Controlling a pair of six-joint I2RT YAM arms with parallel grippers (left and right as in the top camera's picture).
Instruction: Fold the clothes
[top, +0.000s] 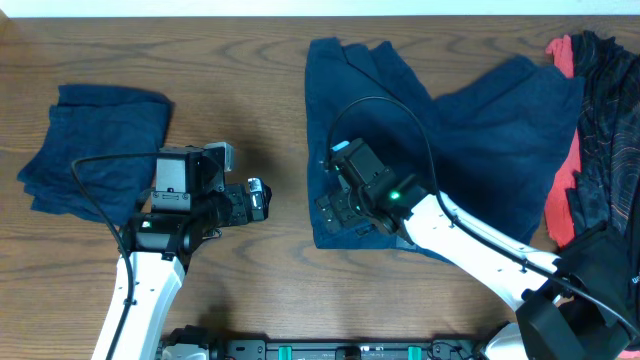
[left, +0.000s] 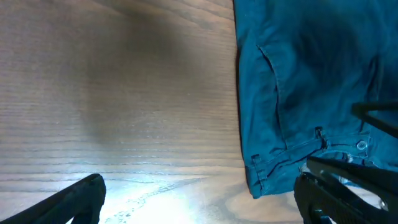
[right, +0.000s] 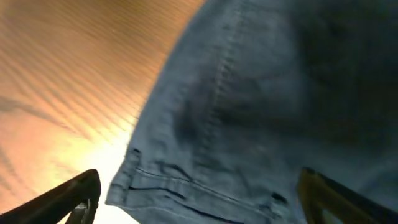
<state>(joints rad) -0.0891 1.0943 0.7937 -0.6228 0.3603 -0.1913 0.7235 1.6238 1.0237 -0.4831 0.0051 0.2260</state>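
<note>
Dark navy shorts (top: 460, 130) lie spread out at the table's centre, waistband towards the front. They also show in the left wrist view (left: 298, 81) and the right wrist view (right: 261, 106). My right gripper (top: 337, 208) is open and hovers over the waistband's left corner (right: 134, 180), with a finger on each side of it (right: 199, 208). My left gripper (top: 262, 200) is open and empty over bare wood (left: 199, 208), just left of the shorts. A folded navy garment (top: 95, 150) lies at the left. A blackish speckled garment (top: 605, 110) and a coral-red one (top: 563, 190) lie at the right edge.
The wooden table (top: 240, 80) shows bare between the folded garment and the shorts. The right arm's cable (top: 415, 120) arcs above the shorts. The arm bases (top: 350, 350) stand along the front edge.
</note>
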